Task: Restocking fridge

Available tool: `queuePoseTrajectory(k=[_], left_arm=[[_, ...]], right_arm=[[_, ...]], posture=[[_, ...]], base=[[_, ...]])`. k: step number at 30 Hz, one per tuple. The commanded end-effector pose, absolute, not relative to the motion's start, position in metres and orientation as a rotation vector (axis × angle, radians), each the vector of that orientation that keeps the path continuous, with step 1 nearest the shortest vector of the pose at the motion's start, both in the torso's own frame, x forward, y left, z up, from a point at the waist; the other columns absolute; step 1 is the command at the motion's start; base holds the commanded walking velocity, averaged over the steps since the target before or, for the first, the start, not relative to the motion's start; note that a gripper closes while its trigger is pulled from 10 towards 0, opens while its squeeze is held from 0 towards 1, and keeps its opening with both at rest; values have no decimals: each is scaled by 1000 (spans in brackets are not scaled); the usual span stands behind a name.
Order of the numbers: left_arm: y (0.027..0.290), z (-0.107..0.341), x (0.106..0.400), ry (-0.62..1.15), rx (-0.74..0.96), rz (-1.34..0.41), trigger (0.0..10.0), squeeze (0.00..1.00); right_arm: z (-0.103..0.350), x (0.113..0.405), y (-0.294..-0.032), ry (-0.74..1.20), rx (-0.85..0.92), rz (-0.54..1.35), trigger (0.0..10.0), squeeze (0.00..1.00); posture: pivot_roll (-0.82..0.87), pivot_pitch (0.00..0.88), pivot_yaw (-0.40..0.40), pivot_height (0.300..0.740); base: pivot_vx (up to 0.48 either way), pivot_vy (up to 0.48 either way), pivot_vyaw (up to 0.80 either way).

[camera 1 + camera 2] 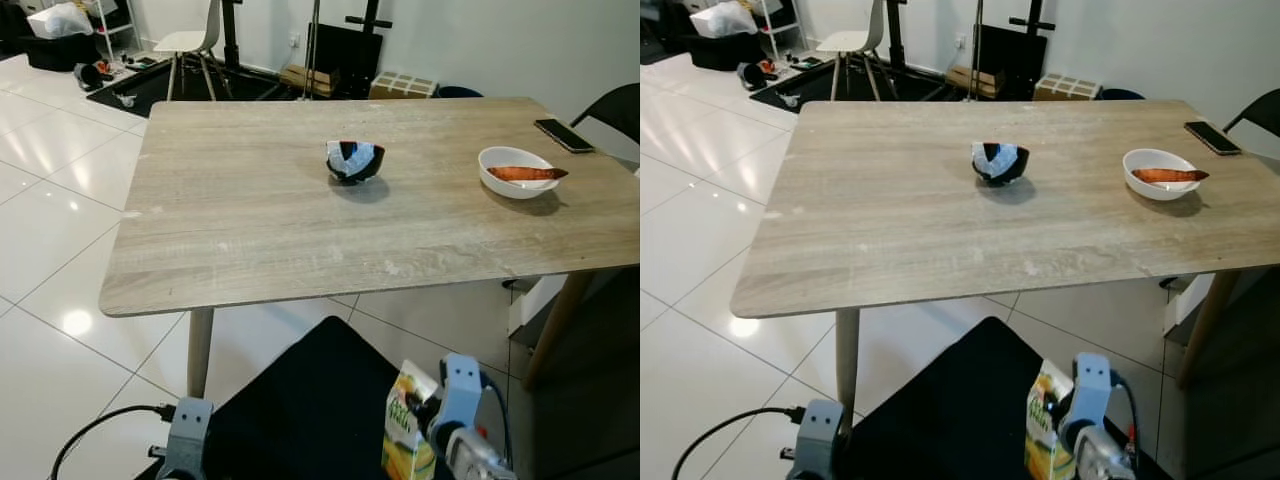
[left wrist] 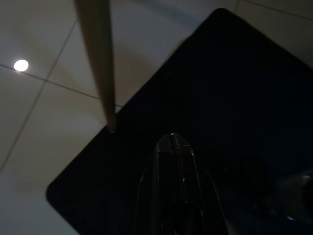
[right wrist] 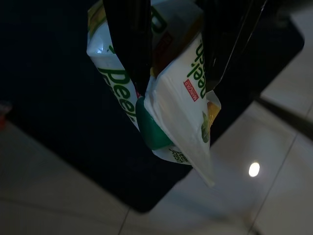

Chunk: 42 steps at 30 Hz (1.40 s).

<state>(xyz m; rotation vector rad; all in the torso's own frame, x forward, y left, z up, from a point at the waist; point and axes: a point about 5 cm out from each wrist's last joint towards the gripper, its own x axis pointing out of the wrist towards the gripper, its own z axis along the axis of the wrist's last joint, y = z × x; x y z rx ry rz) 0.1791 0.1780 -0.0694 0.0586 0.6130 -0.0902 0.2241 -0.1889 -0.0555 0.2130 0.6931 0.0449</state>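
A white and green juice carton with a green cap hangs low at my right side, in front of the table. My right gripper is shut on it, one black finger on each side of its top. The carton is squeezed in at the grip. My left gripper hangs idle at my left side, its black fingers pressed together over a black mat.
A wooden table stands ahead with a dark bowl, a white bowl holding something orange, and a phone. A table leg is near my left arm. A black chair and clutter stand beyond.
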Motion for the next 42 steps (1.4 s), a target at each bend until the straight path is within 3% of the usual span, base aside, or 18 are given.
queuePoseTrajectory(k=[1, 14, 42], left_arm=[[174, -72, 174, 621, 45, -102, 10000, 0], [180, -76, 169, 659, 42, -79, 10000, 0], [182, -81, 160, 708, 81, -108, 10000, 0]], right_arm=[[-57, 222, -193, 703, 201, 18, 10000, 0], [-58, 222, -184, 713, 156, 54, 10000, 0], [-60, 216, -198, 719, 157, -5, 10000, 0]], posture=[[-41, 87, -61, 740], [-26, 95, -65, 740], [-30, 95, -49, 740]], base=[[0, 0, 0], [0, 0, 0], [0, 0, -569]])
